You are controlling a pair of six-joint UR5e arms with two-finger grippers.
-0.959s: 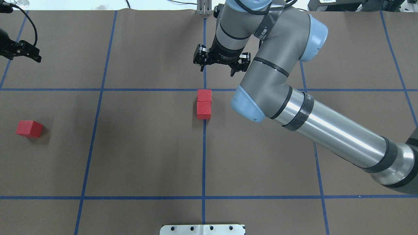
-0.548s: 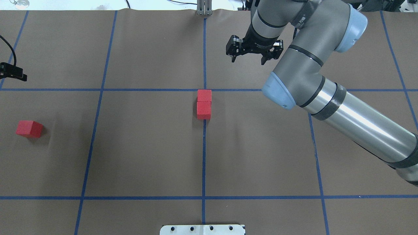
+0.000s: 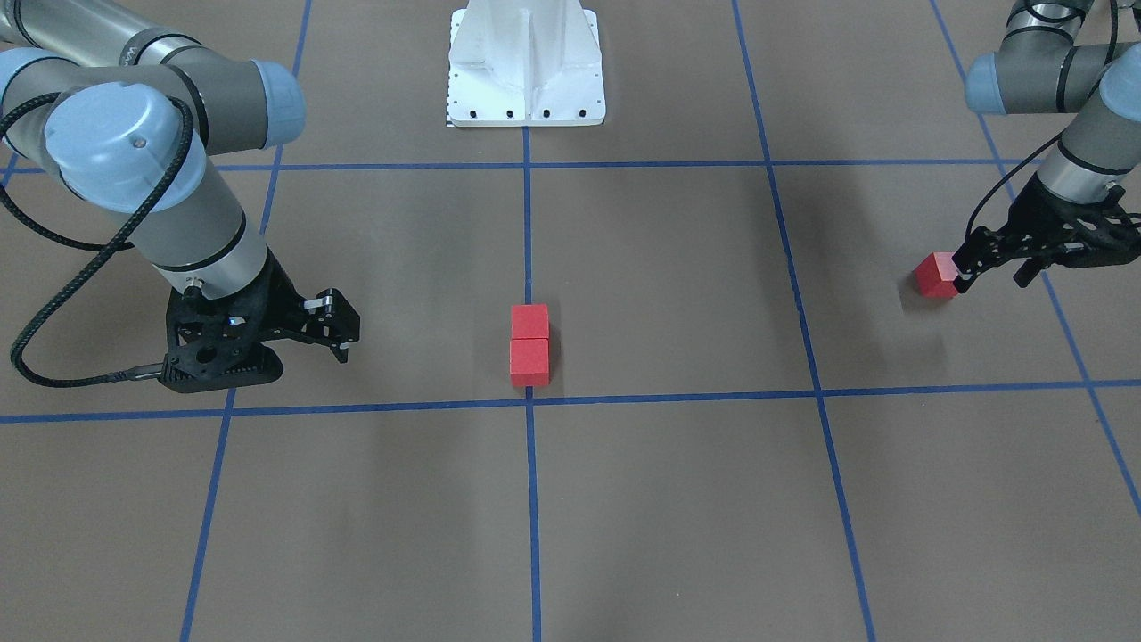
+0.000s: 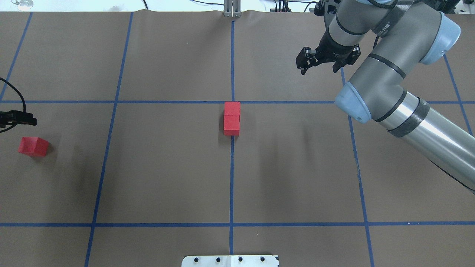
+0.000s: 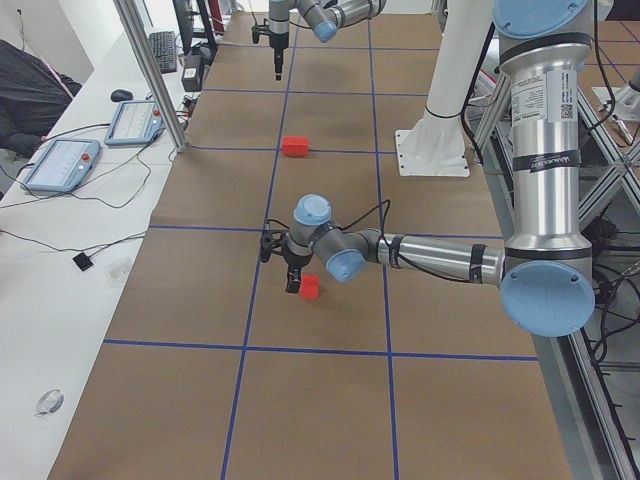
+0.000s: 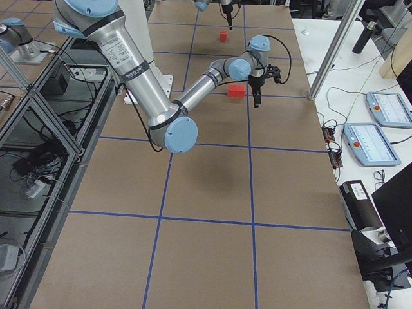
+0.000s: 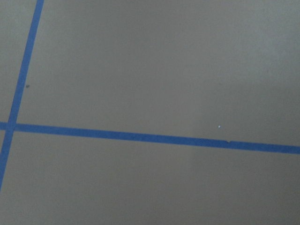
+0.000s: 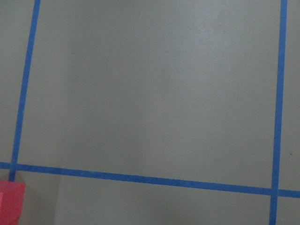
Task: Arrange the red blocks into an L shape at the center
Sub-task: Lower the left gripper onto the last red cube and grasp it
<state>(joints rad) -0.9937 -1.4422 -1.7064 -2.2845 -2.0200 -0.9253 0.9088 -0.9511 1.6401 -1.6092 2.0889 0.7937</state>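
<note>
Your brown paper-covered bench (image 4: 167, 167), gridded in blue tape, carries everything. The right tool (image 4: 321, 63) hangs wide and empty, well apart from the centre. The left tool (image 3: 992, 276) is spread wide just beside the lone small matte red cube (image 3: 935, 274). The other two red cubes (image 4: 232, 118) sit touching in a row at centre. They look light and rigid, so grip the lone one across opposite flat faces.

Brown table (image 4: 167, 167), blue tape grid (image 4: 231, 178), white base mount (image 3: 526, 71), tablets (image 5: 60, 163) on side bench (image 5: 50, 262)
</note>
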